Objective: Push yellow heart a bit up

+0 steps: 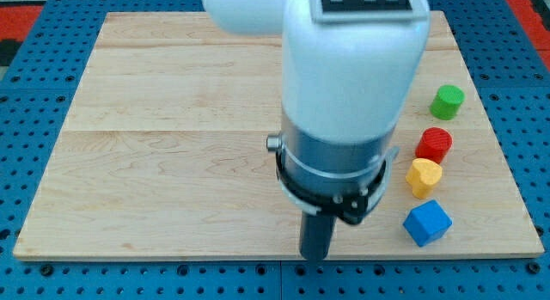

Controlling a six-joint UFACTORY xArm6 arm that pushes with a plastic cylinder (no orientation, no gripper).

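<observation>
Camera view: yellow heart sits near the pale wood-plank surface's right edge, matte, rounded lobes. Ribbed red cylinder is just above it, green cylinder higher, blue cube below. My tip, a plain dark rod with no hand, is left of the column, level with the cube, clear of all blocks.

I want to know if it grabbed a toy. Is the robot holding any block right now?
No, nothing is held. My tip is a plain dark rod that only pushes, and it sits apart from the yellow heart-shaped block, to the view's left of it and lower.
</observation>
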